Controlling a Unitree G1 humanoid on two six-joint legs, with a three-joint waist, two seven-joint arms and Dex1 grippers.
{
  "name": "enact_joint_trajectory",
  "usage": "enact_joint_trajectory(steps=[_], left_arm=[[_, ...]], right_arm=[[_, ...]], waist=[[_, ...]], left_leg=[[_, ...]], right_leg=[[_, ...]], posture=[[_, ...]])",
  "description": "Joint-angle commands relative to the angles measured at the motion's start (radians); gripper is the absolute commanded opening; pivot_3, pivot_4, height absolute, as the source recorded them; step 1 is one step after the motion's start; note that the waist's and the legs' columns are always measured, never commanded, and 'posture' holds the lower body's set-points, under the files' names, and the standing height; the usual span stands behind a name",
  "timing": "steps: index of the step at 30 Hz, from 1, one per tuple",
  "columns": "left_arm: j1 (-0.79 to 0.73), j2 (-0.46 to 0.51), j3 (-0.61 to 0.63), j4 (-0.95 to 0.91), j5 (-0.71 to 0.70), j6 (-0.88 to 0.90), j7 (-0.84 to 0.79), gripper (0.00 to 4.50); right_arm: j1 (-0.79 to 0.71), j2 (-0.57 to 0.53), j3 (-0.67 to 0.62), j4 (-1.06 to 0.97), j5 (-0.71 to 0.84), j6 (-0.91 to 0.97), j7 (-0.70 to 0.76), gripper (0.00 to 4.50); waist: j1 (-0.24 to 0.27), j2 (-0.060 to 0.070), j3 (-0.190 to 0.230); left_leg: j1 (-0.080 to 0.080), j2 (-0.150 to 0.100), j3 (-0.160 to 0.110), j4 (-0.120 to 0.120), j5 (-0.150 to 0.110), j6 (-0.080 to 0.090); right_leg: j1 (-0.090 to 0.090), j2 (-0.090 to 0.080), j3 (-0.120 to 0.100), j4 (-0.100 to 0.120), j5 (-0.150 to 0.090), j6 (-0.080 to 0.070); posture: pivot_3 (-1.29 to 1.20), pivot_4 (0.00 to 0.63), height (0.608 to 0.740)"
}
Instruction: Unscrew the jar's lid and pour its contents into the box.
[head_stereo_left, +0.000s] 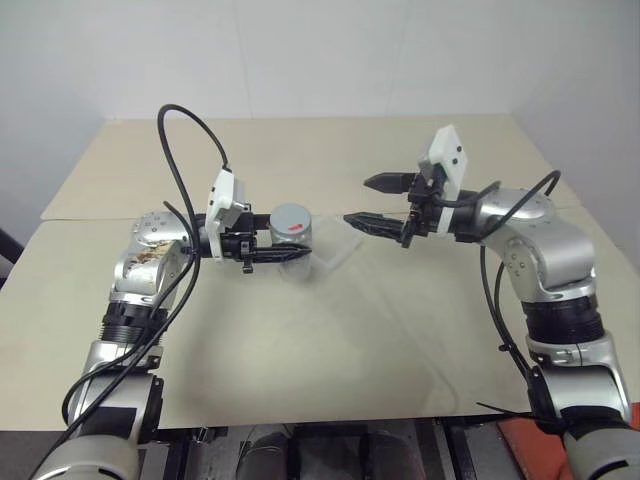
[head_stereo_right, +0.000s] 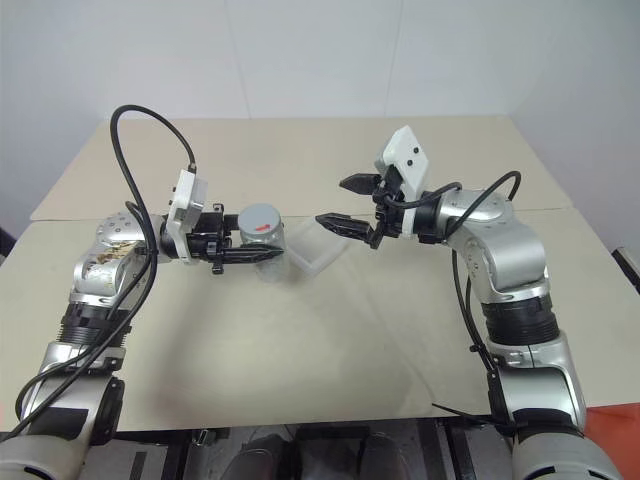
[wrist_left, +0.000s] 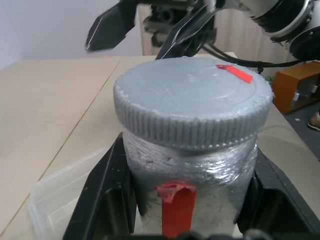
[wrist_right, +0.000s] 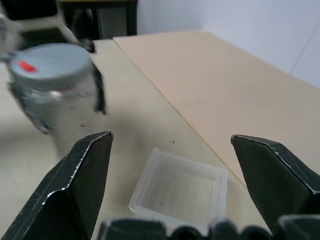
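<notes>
My left gripper (head_stereo_left: 293, 246) is shut on the jar (head_stereo_left: 297, 241) and holds it upright well above the table. The jar (wrist_left: 200, 165) is silvery with a red stripe, and black fingers (wrist_left: 105, 195) press on both of its sides. Its grey lid (head_stereo_left: 290, 220) sits on top with a small red mark. The clear shallow box (head_stereo_left: 336, 254) lies on the table right beside the jar, on its right. My right gripper (head_stereo_left: 356, 200) stands open with nothing between its fingers, level with the lid and to the right of it, over the box (wrist_right: 180, 192).
The beige table (head_stereo_left: 330, 350) spreads wide around the box. A seam line runs across it behind the grippers. An orange object (head_stereo_left: 522, 442) sits below the table's front right corner.
</notes>
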Motion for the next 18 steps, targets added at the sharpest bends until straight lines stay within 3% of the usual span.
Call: enact_joint_trajectory(steps=[1, 5, 9, 18], left_arm=[[-0.043, -0.028, 0.001, 0.03, 0.008, -0.017, 0.031, 2.05], [-0.045, -0.057, -0.006, 0.034, 0.013, -0.026, 0.047, 2.05], [-0.044, -0.066, -0.009, 0.025, 0.012, -0.028, 0.04, 2.05], [-0.026, -0.053, -0.002, -0.007, 0.006, -0.019, 0.044, 2.05]], right_arm=[[-0.02, 0.018, -0.032, -0.123, 0.085, 0.033, 0.006, 4.44], [-0.04, 0.082, 0.02, -0.172, 0.087, 0.042, -0.032, 4.44], [-0.097, 0.166, 0.07, -0.094, 0.021, 0.04, -0.113, 4.44], [-0.123, 0.224, 0.111, -0.019, -0.024, 0.008, -0.104, 4.44]], waist=[[0.001, 0.0, 0.0], [0.0, 0.0, 0.0], [-0.005, 0.0, 0.0], [-0.001, 0.0, 0.0]], left_leg=[[0.0, 0.0, 0.0, 0.0, 0.0, 0.0], [0.0, 0.0, 0.0, 0.0, 0.0, 0.0], [0.0, 0.0, 0.0, 0.0, 0.0, 0.0], [0.0, -0.001, -0.001, 0.0, 0.0, 0.0]], right_leg=[[0.0, 0.0, 0.0, 0.0, 0.0, 0.0], [0.0, 0.0, 0.0, 0.0, 0.0, 0.0], [0.0, 0.0, 0.0, 0.001, 0.0, 0.0], [0.0, 0.0, 0.0, 0.0, 0.0, 0.0]], posture=[[0.0, 0.15, 0.74], [0.0, 0.15, 0.74], [0.0, 0.15, 0.74], [0.0, 0.15, 0.74]])
